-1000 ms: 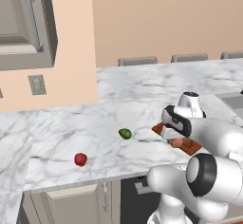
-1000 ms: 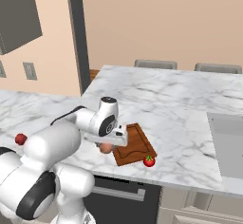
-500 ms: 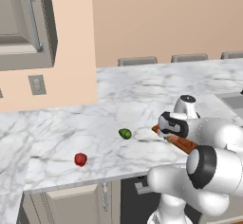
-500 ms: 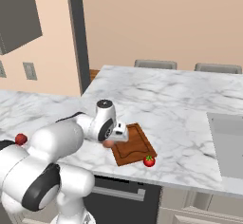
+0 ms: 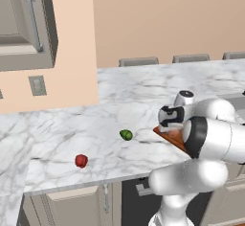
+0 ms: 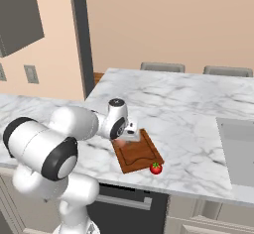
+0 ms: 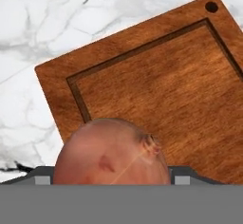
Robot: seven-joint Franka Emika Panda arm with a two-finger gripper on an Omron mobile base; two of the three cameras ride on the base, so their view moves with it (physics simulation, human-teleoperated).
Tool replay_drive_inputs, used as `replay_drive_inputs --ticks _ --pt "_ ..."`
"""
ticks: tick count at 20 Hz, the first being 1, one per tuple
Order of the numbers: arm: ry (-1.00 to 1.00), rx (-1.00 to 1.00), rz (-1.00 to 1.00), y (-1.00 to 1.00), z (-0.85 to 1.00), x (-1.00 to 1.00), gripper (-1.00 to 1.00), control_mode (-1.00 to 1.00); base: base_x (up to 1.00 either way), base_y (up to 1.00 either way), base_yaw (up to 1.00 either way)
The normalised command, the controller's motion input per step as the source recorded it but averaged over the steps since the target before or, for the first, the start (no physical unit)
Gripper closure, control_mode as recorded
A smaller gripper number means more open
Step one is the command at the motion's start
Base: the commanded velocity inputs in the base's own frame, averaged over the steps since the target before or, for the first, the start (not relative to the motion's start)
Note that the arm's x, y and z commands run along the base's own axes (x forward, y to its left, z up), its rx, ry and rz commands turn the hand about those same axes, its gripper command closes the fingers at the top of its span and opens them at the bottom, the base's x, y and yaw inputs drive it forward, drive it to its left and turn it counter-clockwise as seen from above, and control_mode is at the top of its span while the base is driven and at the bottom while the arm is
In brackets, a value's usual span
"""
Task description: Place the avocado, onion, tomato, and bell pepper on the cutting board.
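Note:
In the hand view a pale peach-pink onion sits between my fingertips, with my gripper shut on it. It hangs just above the reddish-brown cutting board. From the right base view my gripper hovers over the left end of the cutting board. The bright red tomato with a green top rests at the board's near right corner. In the left base view the dark green avocado lies on the counter left of my gripper. The darker red bell pepper lies further left, near the counter's front edge.
The marble counter runs left to a wall corner with an outlet and an upper cabinet. A sink is set into the counter at the right. Chair backs stand behind the far edge.
My hand, still holding the onion, has risen slightly over the board's left end, and the arm has folded higher. The fruits on the counter have not moved.

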Motion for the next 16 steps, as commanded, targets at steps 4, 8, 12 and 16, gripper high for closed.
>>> replay_drive_inputs --ticks 4,8,12,16 --pt "0.12 0.00 0.00 -0.11 -0.15 0.37 1.00 -1.00 0.00 0.00 0.00" --pt "0.09 0.00 0.00 -0.13 -0.23 0.43 1.00 -1.00 0.00 0.00 0.00" --pt "0.10 0.00 0.00 -0.17 -0.34 0.45 1.00 -1.00 0.00 0.00 0.00" --pt "0.10 0.00 0.00 -0.19 -0.50 0.35 1.00 -1.00 0.00 0.00 0.00"
